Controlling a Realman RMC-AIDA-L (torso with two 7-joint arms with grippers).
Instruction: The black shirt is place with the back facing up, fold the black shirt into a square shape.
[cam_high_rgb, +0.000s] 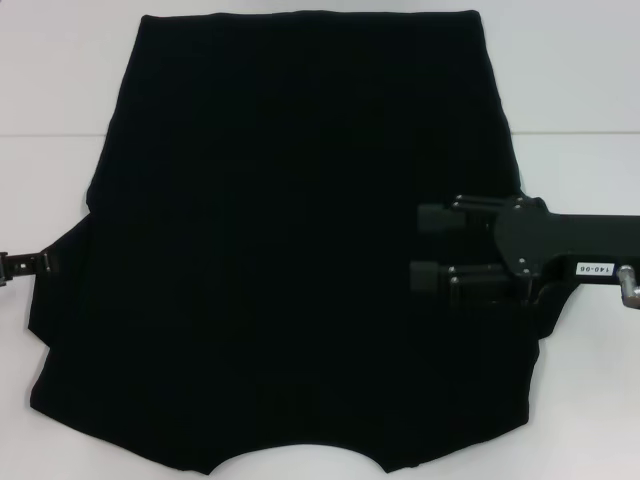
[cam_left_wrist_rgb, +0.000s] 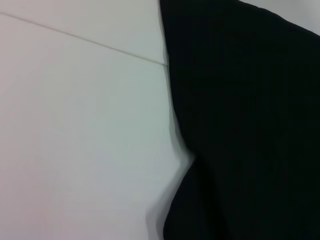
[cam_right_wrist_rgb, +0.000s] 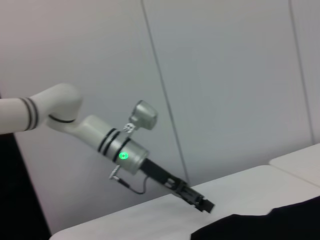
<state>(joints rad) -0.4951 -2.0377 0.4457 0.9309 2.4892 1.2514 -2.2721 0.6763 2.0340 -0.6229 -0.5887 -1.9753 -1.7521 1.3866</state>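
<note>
Across the white table (cam_high_rgb: 60, 80), the black shirt (cam_high_rgb: 290, 250) lies flat — limp, light cloth, best pinched at edges or corners — the right gripper (cam_high_rgb: 430, 247) above it with fingers apart, the left gripper (cam_high_rgb: 30, 263) at its sleeve edge, finger state unclear

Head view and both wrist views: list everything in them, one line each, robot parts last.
black shirt: one, black, spread flat across the middle of the table, neckline at the near edge.
table: one, white, under the shirt, with a seam line across it.
wall: panelled, pale grey, behind the table in the right wrist view.
left gripper: one, black, at the shirt's left edge.
right gripper: one, black, fingers open, over the shirt's right side.
</note>
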